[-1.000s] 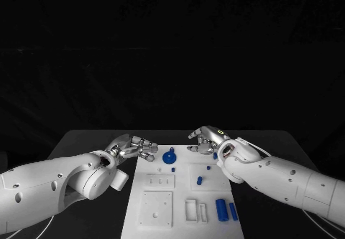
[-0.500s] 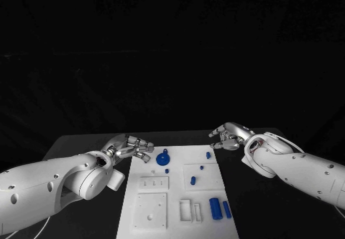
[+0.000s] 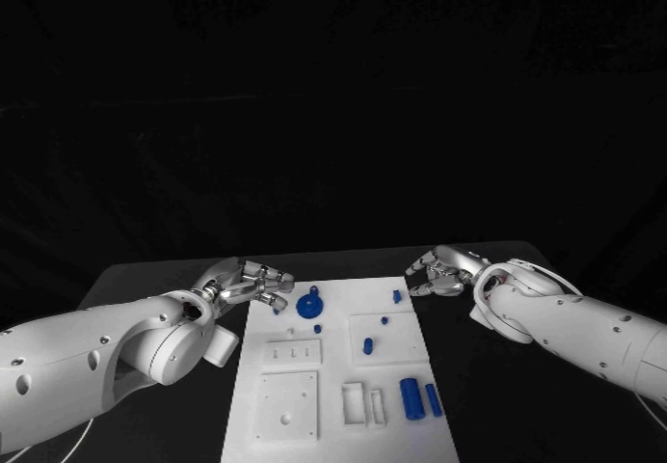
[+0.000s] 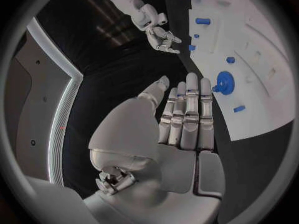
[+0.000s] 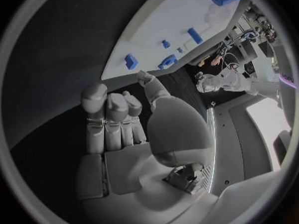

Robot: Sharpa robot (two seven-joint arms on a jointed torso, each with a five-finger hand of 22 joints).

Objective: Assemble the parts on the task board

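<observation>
Both hands hang empty at the far end of the task board (image 3: 340,386), the left hand with fingers loosely apart and the right hand with fingers curled. The round blue part (image 3: 308,308) lies near the left hand; a careless reach could knock it off its seat.

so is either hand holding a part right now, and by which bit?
Nothing held. Left hand is open and empty; right hand has fingers curled on nothing.

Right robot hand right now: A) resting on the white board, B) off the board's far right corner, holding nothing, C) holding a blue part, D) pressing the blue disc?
B: the silver right robot hand sits above the black table beside the white rectangular task board, its fingers curled and holding nothing.
</observation>
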